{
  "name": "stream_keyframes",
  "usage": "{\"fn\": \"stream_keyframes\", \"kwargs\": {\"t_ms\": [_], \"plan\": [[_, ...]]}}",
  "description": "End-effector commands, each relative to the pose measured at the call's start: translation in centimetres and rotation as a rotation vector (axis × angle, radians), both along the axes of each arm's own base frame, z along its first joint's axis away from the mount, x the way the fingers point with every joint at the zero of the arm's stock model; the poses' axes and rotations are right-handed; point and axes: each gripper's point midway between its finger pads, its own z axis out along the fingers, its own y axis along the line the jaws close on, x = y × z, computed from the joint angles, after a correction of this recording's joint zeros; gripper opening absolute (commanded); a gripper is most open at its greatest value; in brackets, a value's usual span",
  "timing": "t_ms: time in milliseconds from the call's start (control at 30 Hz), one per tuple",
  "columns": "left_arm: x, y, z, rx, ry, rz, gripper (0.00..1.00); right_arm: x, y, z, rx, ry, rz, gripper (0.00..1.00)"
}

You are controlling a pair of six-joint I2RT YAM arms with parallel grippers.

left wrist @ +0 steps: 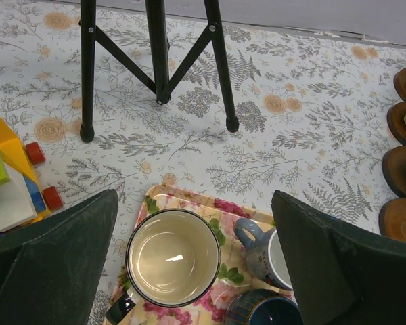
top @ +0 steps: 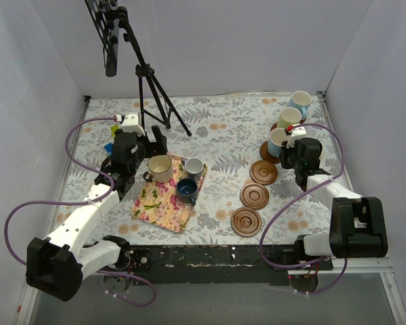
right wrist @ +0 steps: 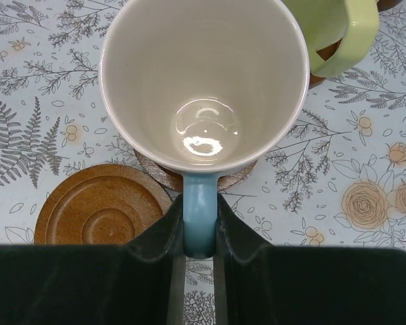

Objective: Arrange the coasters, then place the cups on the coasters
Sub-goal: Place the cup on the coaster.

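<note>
Right arm: reaching forward along the right side of the table (top: 223,135), wrist low beside the cups.
Right claw (right wrist: 199,230): clamped tight on the handle of the light blue cup (right wrist: 203,81).
Light blue cup: right over a coaster (right wrist: 155,177), with the yellow-green cup (right wrist: 338,34) just beyond.
Bare coasters (top: 254,196): 3 in a row, near side.
Left arm: stretched forward, wrist nearly level by the far left corner of the floral mat (left wrist: 227,217).
Left claw (left wrist: 195,203): spread wide, holding nothing, poised above the cream cup (left wrist: 172,257).
Mat cups: cream cup, grey-white cup (top: 193,166) and navy cup (top: 187,189), all 3 on the mat.
</note>
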Motion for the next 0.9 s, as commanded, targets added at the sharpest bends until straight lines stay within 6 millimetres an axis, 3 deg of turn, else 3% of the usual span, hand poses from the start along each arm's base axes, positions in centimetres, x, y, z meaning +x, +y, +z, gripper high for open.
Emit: {"fn": "stream_keyframes", "kwargs": {"t_ms": [0,867], "plan": [[0.1,0.1,0.5,0.007,-0.021,-0.008,0.98,4.0,-0.2,6.4,-0.009,-0.232,-0.008,0.01],[0.2,0.0,0.2,0.01,-0.01,-0.014,0.98,3.9,0.3,4.9,0.007,-0.19,0.013,0.01]]}}
